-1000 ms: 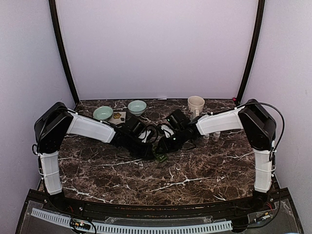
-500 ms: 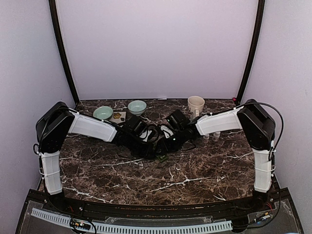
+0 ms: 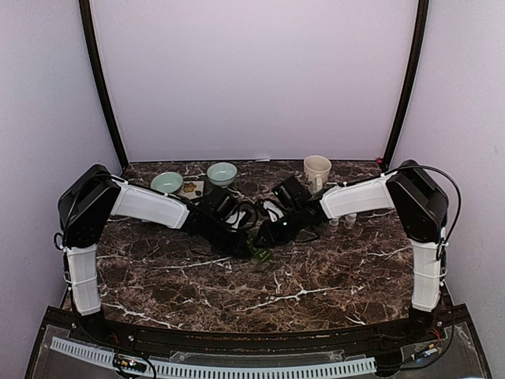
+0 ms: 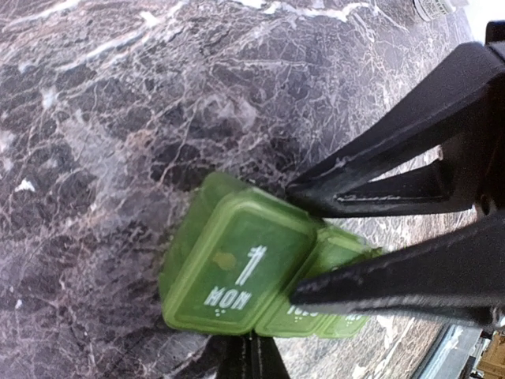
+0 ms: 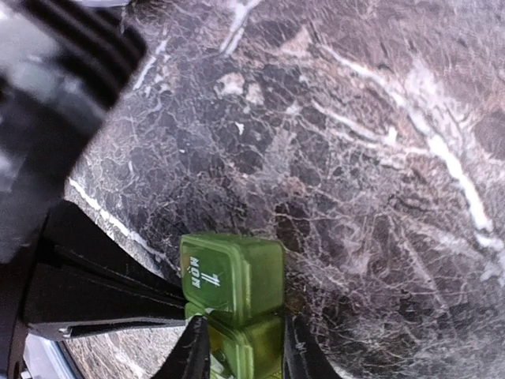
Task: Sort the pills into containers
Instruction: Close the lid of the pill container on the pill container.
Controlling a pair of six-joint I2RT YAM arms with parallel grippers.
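Note:
The green pill box [image 3: 262, 256] lies mid-table where both grippers meet. In the left wrist view the box [image 4: 237, 276] shows lids marked MON and TUES. The MON lid looks slightly lifted. My right gripper [image 5: 241, 347] is part open around the box [image 5: 233, 276], one finger on each long side just behind the MON cell. Its black fingers [image 4: 394, 150] also cross the left wrist view. My left gripper [image 4: 251, 347] is shut, its joined tips touching the near edge of the MON lid. A brownish flower is printed on a small pale card [image 3: 190, 188] at the back.
Two pale teal bowls [image 3: 166, 183] [image 3: 222, 173] stand at the back left. A cream mug [image 3: 317, 169] stands at the back right. Small clear vials [image 3: 341, 223] stand under the right forearm. The table top is dark marble [image 3: 316, 276].
Both wrists have hardly moved. The box stays in about the same place.

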